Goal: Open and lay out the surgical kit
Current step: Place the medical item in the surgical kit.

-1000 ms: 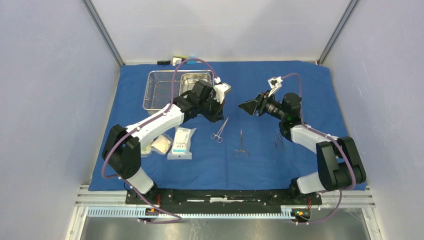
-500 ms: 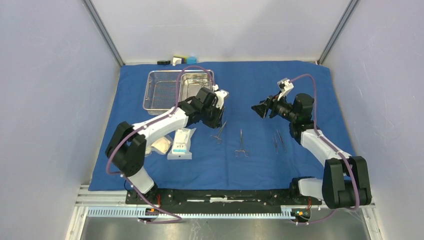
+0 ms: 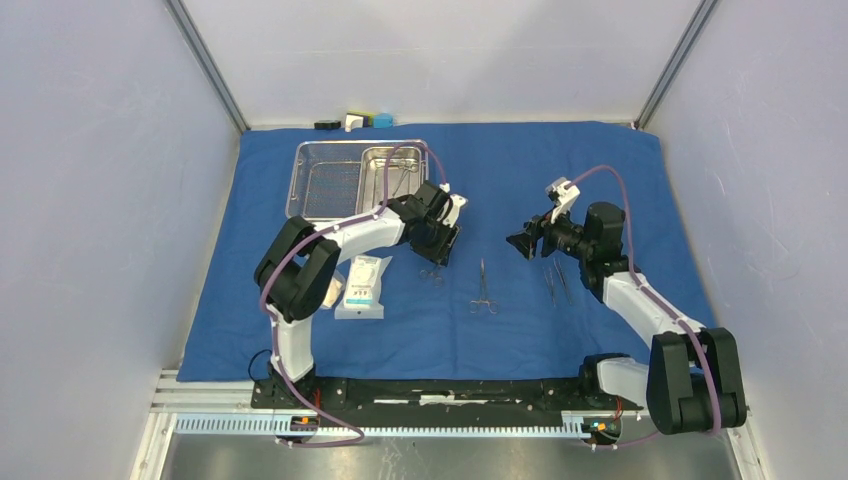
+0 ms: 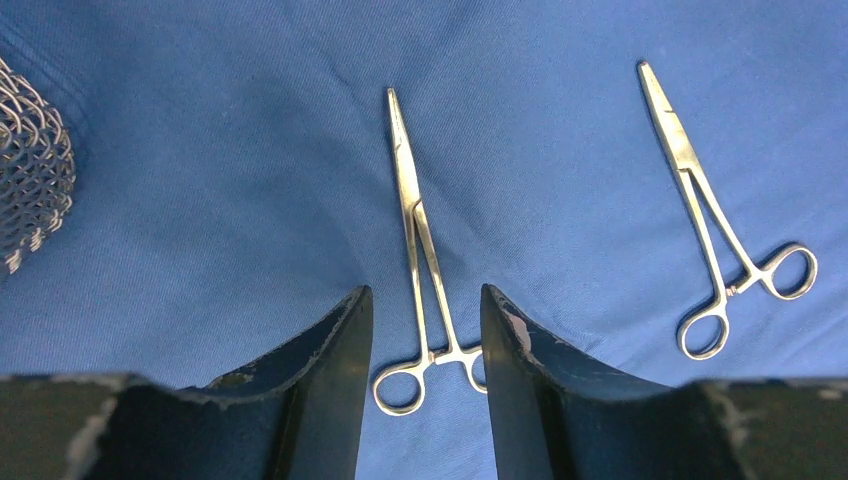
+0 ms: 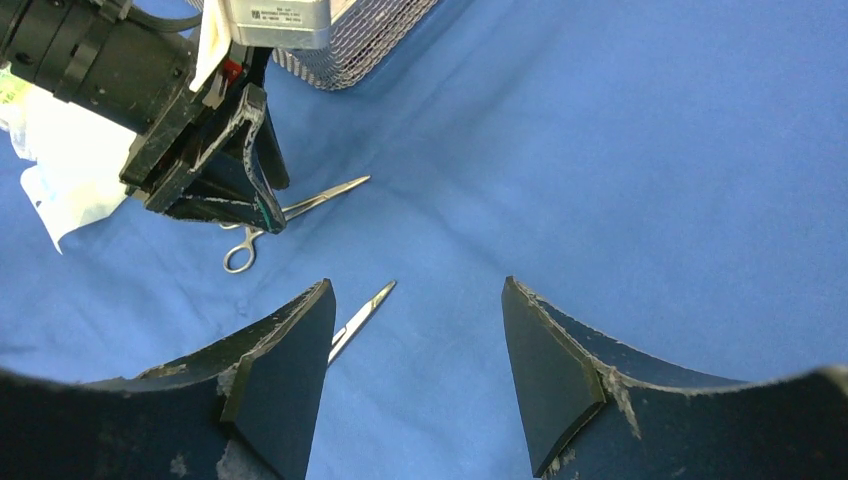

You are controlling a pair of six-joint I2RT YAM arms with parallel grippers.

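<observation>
With left jaws parted, straddles the ring handles of a clamp (image 4: 418, 240) lying flat on the blue cloth (image 4: 200, 180), not pinching it. With right jaws wide apart and empty, hovers over the cloth nearby. Risks hooking a ring on lifting away, dragging the clamp askew toward its neighbour (image 4: 715, 230); calls for a straight rise.
</observation>
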